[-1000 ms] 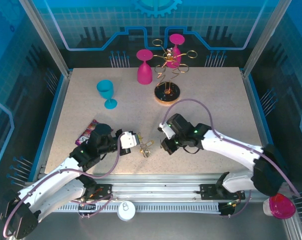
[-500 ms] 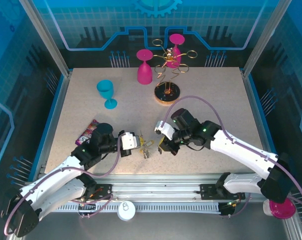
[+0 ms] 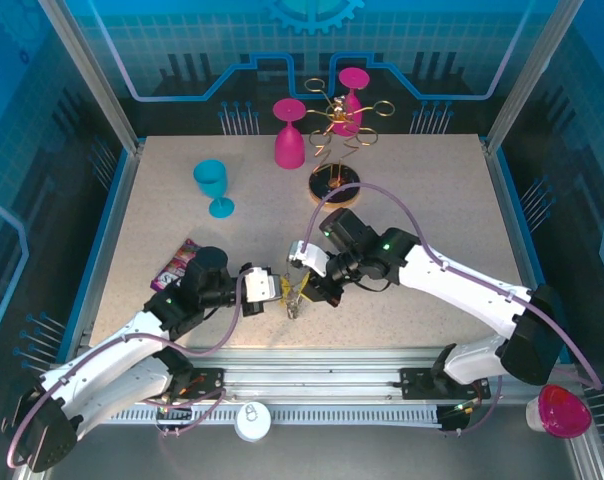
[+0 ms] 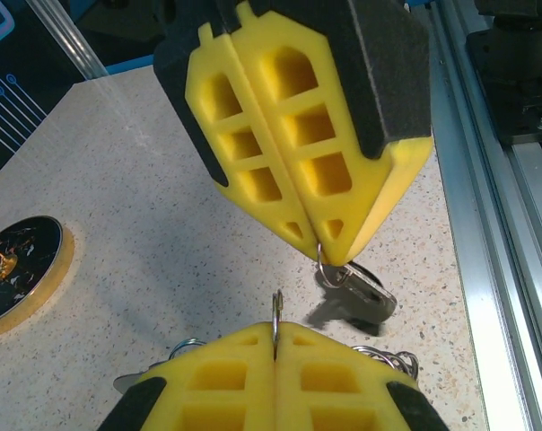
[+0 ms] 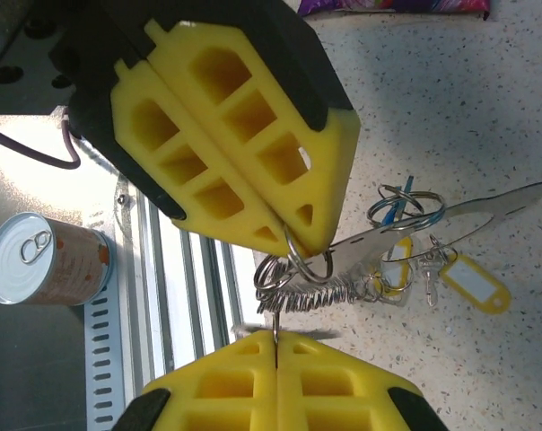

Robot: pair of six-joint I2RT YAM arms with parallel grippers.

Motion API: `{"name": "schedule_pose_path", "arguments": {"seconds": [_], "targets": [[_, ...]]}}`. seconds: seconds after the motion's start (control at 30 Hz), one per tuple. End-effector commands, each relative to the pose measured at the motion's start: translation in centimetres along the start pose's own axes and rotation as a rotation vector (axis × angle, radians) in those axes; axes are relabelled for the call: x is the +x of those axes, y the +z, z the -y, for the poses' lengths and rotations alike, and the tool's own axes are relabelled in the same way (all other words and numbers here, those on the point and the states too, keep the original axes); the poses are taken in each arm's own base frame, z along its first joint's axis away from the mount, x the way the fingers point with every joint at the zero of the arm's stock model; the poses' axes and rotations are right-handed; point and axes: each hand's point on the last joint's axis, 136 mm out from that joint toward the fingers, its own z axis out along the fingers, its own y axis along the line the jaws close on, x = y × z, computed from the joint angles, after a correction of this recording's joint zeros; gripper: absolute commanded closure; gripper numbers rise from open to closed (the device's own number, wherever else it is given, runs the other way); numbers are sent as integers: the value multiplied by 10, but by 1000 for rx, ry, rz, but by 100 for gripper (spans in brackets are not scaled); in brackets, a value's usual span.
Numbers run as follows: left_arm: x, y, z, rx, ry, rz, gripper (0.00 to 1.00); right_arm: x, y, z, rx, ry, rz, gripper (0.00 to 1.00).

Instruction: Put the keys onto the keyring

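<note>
My left gripper [image 4: 275,330] is shut on a thin silver ring that stands edge-on between its yellow pads. That ring belongs to the keyring [image 5: 343,283], a bunch of split rings and a wire coil with yellow tags, a blue bit and a flat silver blade. My right gripper [image 5: 275,341] is shut too. Its fingertips pinch a small ring from which a dark silver key [image 4: 365,292] hangs well above the table. In the top view the left gripper [image 3: 274,290] and the right gripper [image 3: 306,284] meet tip to tip near the table's front edge.
A gold wire rack on a round wooden base [image 3: 334,186] stands at the back, with two pink goblets [image 3: 288,135] by it and a teal goblet [image 3: 214,185] to the left. A purple packet [image 3: 177,262] lies beside the left arm. A can [image 5: 47,260] sits off the front rail.
The right gripper has swung left and closed in on the left gripper, carrying its key. The left gripper edged slightly right, still holding the keyring.
</note>
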Motion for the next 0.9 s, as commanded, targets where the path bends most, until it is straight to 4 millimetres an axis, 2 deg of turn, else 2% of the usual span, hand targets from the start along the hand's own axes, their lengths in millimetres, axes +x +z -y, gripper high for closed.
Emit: {"name": "schedule_pose_path", "arguments": {"seconds": [0.0, 0.5, 0.87], "targets": [[-8, -1, 7, 34, 44, 33, 100, -9, -2, -9, -32, -35, 1, 100], [-7, -2, 12, 54, 58, 35, 100, -22, 3, -6, -26, -62, 26, 100], [-5, -2, 13, 57, 63, 30, 100, -25, 5, -4, -18, -71, 49, 100]]}}
